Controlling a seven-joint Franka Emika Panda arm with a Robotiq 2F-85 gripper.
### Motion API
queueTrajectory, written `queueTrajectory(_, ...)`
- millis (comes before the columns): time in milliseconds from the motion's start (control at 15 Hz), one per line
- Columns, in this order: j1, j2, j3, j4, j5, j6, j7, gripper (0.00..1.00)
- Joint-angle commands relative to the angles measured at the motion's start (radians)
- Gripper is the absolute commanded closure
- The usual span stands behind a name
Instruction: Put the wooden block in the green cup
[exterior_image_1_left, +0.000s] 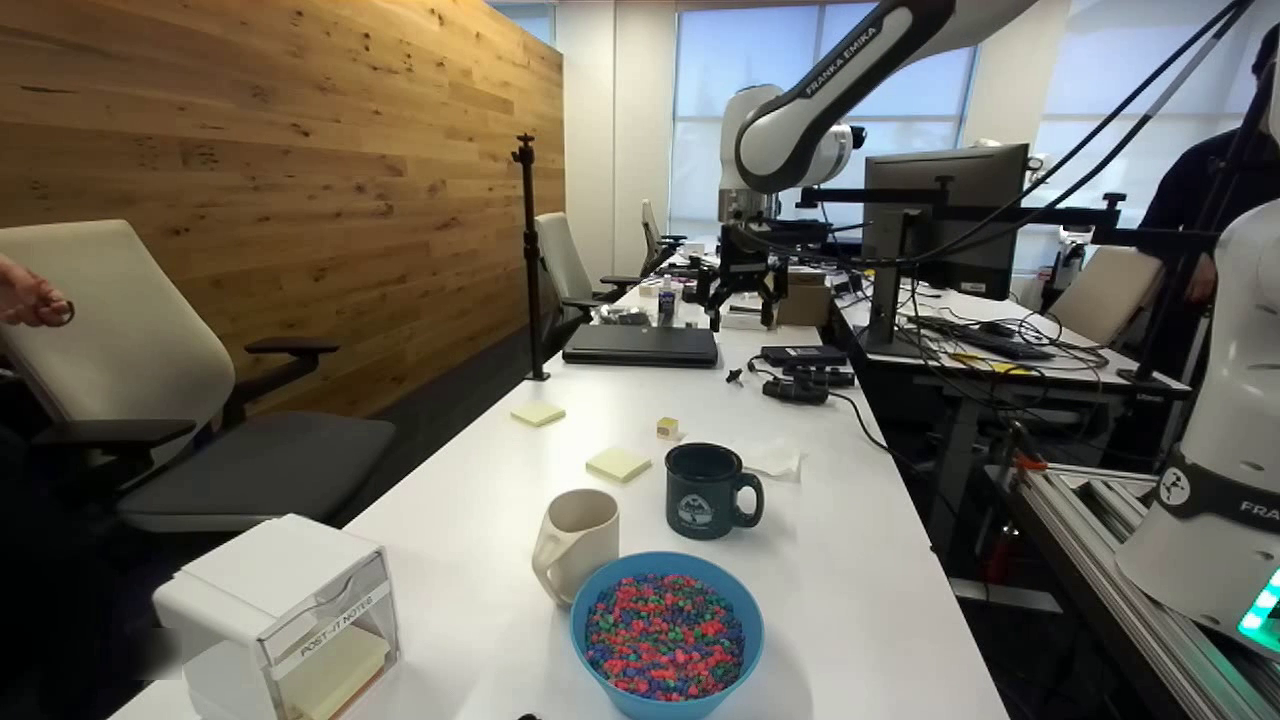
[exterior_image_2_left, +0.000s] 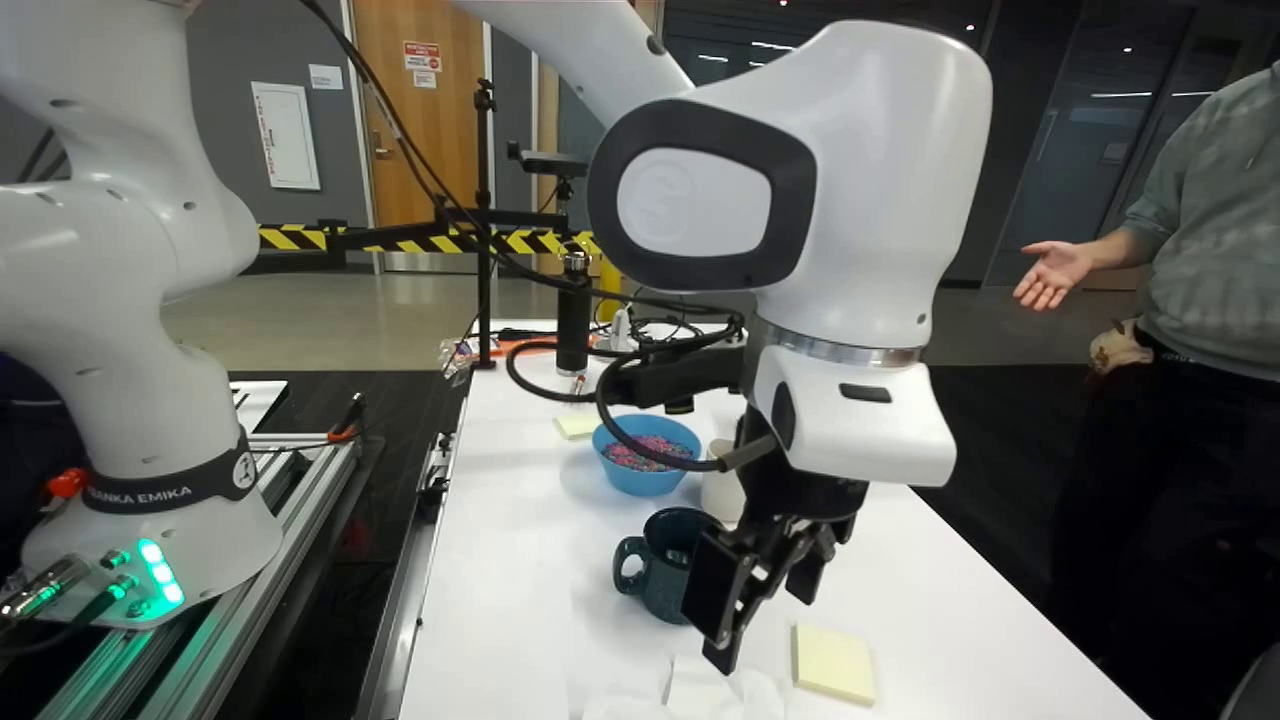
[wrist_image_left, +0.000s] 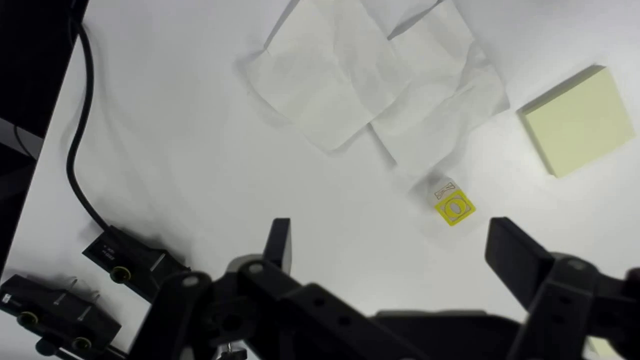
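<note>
The wooden block (exterior_image_1_left: 667, 428) is a small cube with yellow-edged faces, resting on the white table. In the wrist view the block (wrist_image_left: 455, 206) lies ahead of the fingertips, nearer the right finger. It is not visible in an exterior view where the arm is close. The green cup (exterior_image_1_left: 703, 490) is a very dark glossy mug, upright, handle to the side; it also shows in an exterior view (exterior_image_2_left: 660, 570), partly behind the gripper. It is out of the wrist view. My gripper (wrist_image_left: 390, 240) is open and empty, above the table; it shows in both exterior views (exterior_image_1_left: 742, 310) (exterior_image_2_left: 765, 615).
A cream cup (exterior_image_1_left: 580, 535) and a blue bowl (exterior_image_1_left: 752, 610) of coloured bits stand beside the mug. A crumpled white paper (wrist_image_left: 340, 75) and a yellow note pad (wrist_image_left: 580, 122) lie near the block. Black cabled devices (wrist_image_left: 135, 260) and a black laptop (exterior_image_1_left: 640, 345) lie farther along.
</note>
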Motion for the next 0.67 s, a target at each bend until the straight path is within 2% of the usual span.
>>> queueTrajectory(0,-0.006,0.031,-0.010,0.032,0.052,0.018,0.010,0.00)
queueTrajectory(133,-0.005,0.050,-0.018,0.047,0.070,0.013,0.056,0.00)
queueTrajectory(200,0.003,0.023,-0.018,0.017,0.030,0.008,0.021,0.00)
queueTrajectory(467,0.009,0.047,-0.024,0.036,0.027,-0.008,0.068,0.00)
queueTrajectory(533,0.029,0.093,-0.039,0.061,0.013,0.030,0.208,0.00)
queueTrajectory(600,0.027,0.128,-0.037,0.075,0.029,0.062,0.246,0.00)
